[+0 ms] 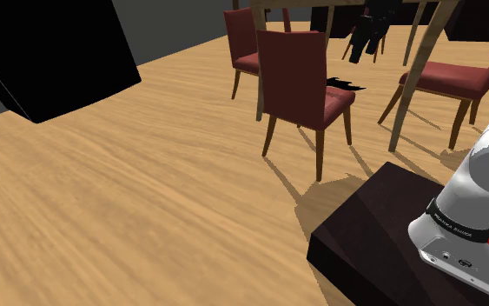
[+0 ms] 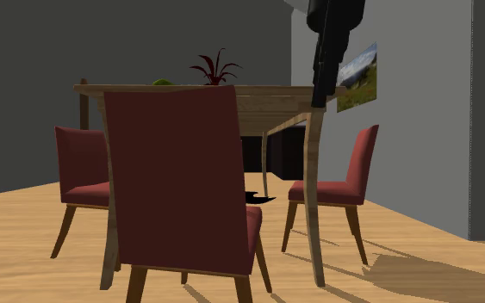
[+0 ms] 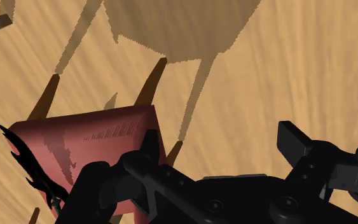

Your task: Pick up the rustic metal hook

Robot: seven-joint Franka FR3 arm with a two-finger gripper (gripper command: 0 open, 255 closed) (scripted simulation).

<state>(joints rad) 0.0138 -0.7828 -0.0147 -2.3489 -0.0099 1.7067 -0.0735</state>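
Note:
The hook [image 1: 345, 84] is a jagged black piece lying on the seat of a red chair [image 1: 296, 74], sticking out past the seat's edge. In the second exterior view the hook [image 2: 258, 199] shows just beyond that chair's back [image 2: 180, 181]. My black gripper [image 1: 361, 48] hangs high above it, near the table's edge [image 2: 320, 96]. In the wrist view the fingers [image 3: 151, 145] stand apart with only floor between them, so the gripper [image 3: 222, 143] is open. The hook [image 3: 28, 162] lies along the far edge of the red seat [image 3: 95, 143], off to one side of the fingers.
A wooden table [image 2: 266, 95] with slanted legs [image 1: 414, 74] stands over the chairs, with a plant [image 2: 214, 69] on top. More red chairs [image 1: 459, 78] surround it. My dark stand [image 1: 373, 235] sits at the shoulder view's lower right. A large black block [image 1: 51, 52] lies at the upper left.

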